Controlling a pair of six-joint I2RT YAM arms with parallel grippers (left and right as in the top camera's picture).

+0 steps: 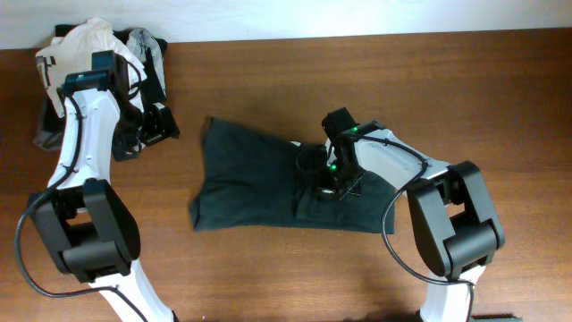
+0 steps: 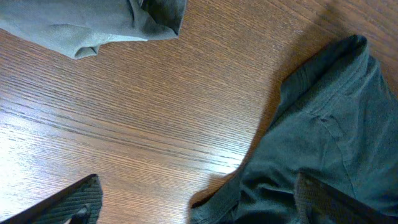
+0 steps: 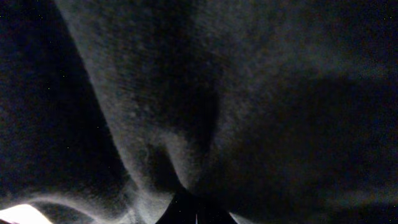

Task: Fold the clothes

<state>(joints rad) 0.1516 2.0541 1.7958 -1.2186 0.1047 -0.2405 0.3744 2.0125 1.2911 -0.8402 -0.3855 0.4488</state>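
Left gripper (image 1: 157, 124): opened wide, held over the surface (image 1: 357, 268).
Right gripper (image 1: 332, 179): closed on a fold of the dark garment (image 1: 241, 179).

The garment (image 1: 246, 183) is plain dark slate-green. The surface (image 1: 402, 80) is reddish-brown with fine wood grain. The heap of clothes (image 1: 89, 40) shows cream, grey and black.

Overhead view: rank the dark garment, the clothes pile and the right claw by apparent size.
1. dark garment, spread out, clearly largest.
2. clothes pile, bunched in the far left corner.
3. right claw, smallest, even though it sits nearer the camera.
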